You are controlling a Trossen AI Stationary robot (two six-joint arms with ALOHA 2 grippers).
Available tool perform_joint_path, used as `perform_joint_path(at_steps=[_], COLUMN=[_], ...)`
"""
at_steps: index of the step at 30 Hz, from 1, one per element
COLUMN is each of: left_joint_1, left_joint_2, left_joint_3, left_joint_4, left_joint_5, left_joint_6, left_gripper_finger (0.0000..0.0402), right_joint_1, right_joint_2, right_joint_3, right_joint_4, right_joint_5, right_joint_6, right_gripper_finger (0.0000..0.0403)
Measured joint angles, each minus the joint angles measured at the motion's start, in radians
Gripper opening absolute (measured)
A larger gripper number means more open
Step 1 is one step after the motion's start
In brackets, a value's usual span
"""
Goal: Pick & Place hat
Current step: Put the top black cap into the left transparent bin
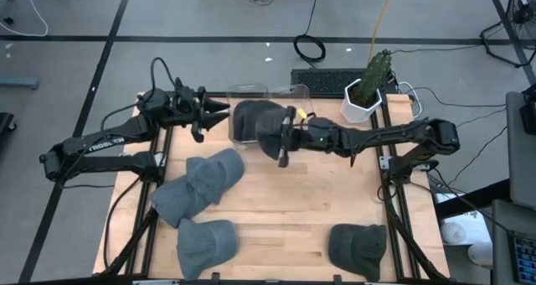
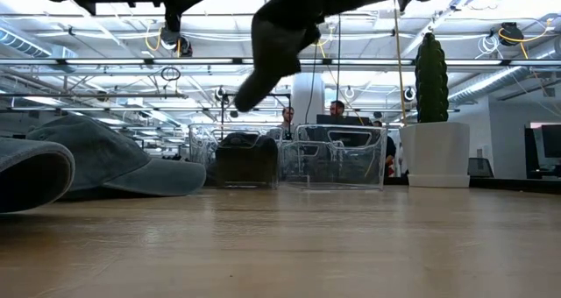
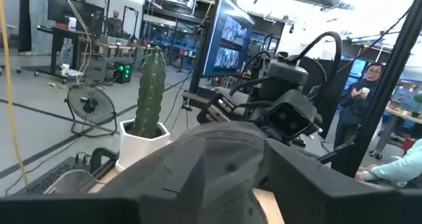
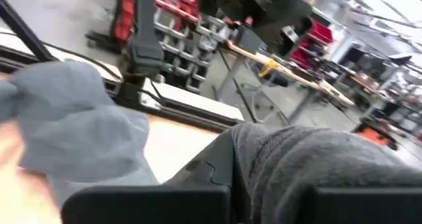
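A dark grey hat [image 2: 272,35] hangs high over the table's far middle with my right gripper [image 1: 283,142] shut on it; its lower end [image 2: 241,96] points down toward the clear bins [image 2: 302,158]. My left gripper [image 1: 224,109] stands open just left of the hat at about the same height, fingers pointing at it, with nothing between them. In the left wrist view the hat [image 3: 217,151] fills the space just beyond those fingers. Four more hats [image 1: 205,180] lie on the wooden table. My right gripper pinches a bunch of the hat's grey cloth [image 4: 290,158] between its two fingers; which part of the hat that is I cannot tell. The fingers come in roughly level from the table's right. The hat hangs below them, lifted clear of table and bins.
Two clear bins stand at the far edge; the left one [image 2: 245,162] holds something dark. A cactus in a white pot [image 1: 364,88] stands at the far right. People sit behind the bins in the low view. A person stands in the room [image 3: 366,92].
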Motion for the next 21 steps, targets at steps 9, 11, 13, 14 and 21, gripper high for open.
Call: perform_joint_path(at_steps=[9, 11, 13, 14, 21], left_joint_1=[-0.005, -0.005, -0.005, -0.005, -0.010], left_joint_2=[0.000, 0.000, 0.000, 0.000, 0.015], left_joint_3=[0.000, 0.000, 0.000, 0.000, 0.000], left_joint_4=[-0.088, -0.091, -0.096, -0.102, -0.111], left_joint_5=[0.000, 0.001, 0.001, 0.000, -0.002], left_joint_6=[0.059, 0.062, 0.077, 0.086, 0.168], left_gripper_finger=[0.0157, 0.0159, 0.0161, 0.0161, 0.0162], right_joint_1=[-0.004, -0.004, -0.004, -0.004, -0.005], right_joint_2=[-0.001, -0.001, -0.001, -0.001, -0.001], right_joint_3=[0.000, 0.000, 0.000, 0.000, 0.000], right_joint_4=[0.055, 0.054, 0.054, 0.057, 0.180], right_joint_5=[0.122, 0.137, 0.150, 0.151, 0.190], right_joint_6=[-0.069, -0.074, -0.074, -0.074, -0.097], right_gripper_finger=[0.0000, 0.0000, 0.0000, 0.0000, 0.0000])
